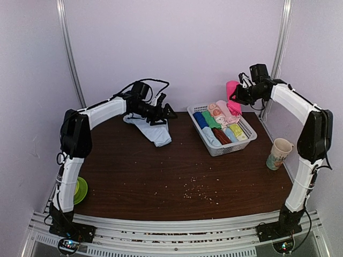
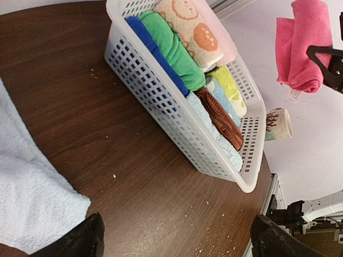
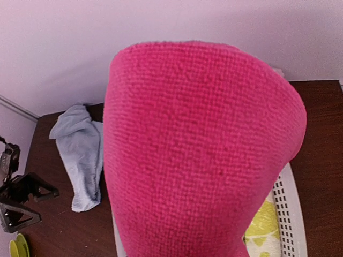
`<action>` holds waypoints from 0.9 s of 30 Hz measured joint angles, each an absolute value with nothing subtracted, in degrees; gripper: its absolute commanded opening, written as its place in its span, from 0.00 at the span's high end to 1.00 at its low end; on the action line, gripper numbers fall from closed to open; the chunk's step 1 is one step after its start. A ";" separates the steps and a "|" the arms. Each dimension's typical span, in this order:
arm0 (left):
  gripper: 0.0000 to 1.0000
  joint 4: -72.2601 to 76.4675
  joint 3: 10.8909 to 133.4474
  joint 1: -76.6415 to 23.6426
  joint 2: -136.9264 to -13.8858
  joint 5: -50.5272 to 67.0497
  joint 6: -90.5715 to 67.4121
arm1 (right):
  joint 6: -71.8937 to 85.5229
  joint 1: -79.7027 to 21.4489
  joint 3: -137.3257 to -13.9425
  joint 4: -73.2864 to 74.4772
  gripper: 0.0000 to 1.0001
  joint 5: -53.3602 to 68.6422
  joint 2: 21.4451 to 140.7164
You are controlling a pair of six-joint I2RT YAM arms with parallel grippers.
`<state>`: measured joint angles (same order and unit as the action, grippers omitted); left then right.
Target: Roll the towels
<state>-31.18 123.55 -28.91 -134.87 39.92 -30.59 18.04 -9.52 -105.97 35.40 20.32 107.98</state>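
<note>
The pale blue towel (image 1: 155,131) lies crumpled on the dark table at the back left, and its edge shows at the left of the left wrist view (image 2: 27,198). My left gripper (image 1: 167,113) hovers just right of it, open, with only bare table between its fingers (image 2: 80,241). The magenta-pink towel (image 1: 232,96) hangs in the air above the basket's far corner, and my right gripper (image 1: 236,99) is shut on it. In the right wrist view the pink towel (image 3: 203,150) fills the middle and hides my own fingers.
A white slotted basket (image 1: 236,147) at the back right holds several small rolled cloths. A patterned cup (image 1: 280,153) stands near the right edge. A green dish (image 1: 80,190) sits near the left edge. Crumbs dot the table's front middle.
</note>
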 measured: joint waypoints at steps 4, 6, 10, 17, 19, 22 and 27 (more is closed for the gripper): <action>0.02 -29.39 124.31 -30.02 -137.36 41.95 -32.08 | 18.22 -8.47 -104.29 33.65 1.00 10.13 107.98; 0.02 -29.36 124.31 -30.48 -138.04 42.46 -32.14 | 18.39 -7.49 -103.26 32.99 1.00 4.40 107.98; 0.02 -29.36 124.46 -31.00 -138.23 42.61 -32.12 | 17.93 -5.98 -104.77 34.41 1.00 -5.34 108.95; 0.02 -29.41 126.78 -31.03 -138.98 42.65 -31.83 | 14.92 -5.50 -113.43 37.71 1.00 -14.15 117.89; 0.02 -29.52 128.35 -31.05 -140.00 42.78 -31.44 | 14.11 -5.52 -113.43 39.18 1.00 -14.79 120.07; 0.02 -29.61 129.25 -31.14 -141.16 43.13 -30.72 | 12.80 -5.56 -113.43 41.56 1.00 -15.70 122.93; 0.02 -30.46 129.23 -31.33 -141.99 43.64 -29.39 | 10.28 -5.65 -114.93 45.52 1.00 -17.69 125.64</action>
<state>-30.46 129.23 -31.33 -141.99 43.64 -29.39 10.28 -5.65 -114.93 45.52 -17.69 125.64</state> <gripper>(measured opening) 0.978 0.177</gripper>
